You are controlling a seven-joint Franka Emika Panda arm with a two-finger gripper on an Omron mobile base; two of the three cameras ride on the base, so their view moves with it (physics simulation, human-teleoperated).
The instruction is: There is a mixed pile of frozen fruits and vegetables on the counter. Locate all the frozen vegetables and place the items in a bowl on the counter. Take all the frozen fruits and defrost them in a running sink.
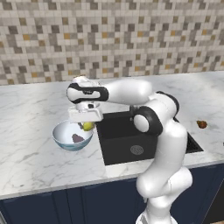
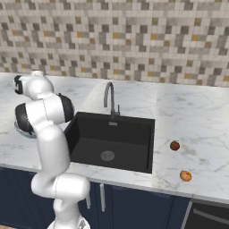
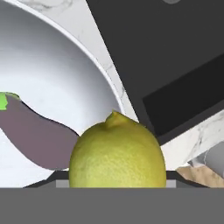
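Note:
My gripper [image 1: 87, 125] is shut on the yellow-green ball [image 1: 89, 127] [image 3: 117, 153], one of the frozen fruits. It hangs just above the right rim of the pale blue-white bowl [image 1: 59, 132] [image 3: 52, 74]. The dark purple-brown lump [image 1: 78, 138] [image 3: 39, 140] lies inside the bowl. The bowl stands on the marble counter [image 1: 30, 109], just left of the black sink [image 1: 127, 140] [image 2: 112, 138]. A reddish-brown frozen fruit [image 2: 175, 145] [image 1: 201, 124] lies on the counter right of the sink. An orange piece [image 2: 185, 175] lies nearer the front edge.
A curved grey faucet [image 2: 109, 96] stands behind the sink, and no water shows running from it. The tiled wall [image 1: 112, 39] closes the back of the counter. My own arm [image 2: 44, 116] hides most of the bowl in the right base view.

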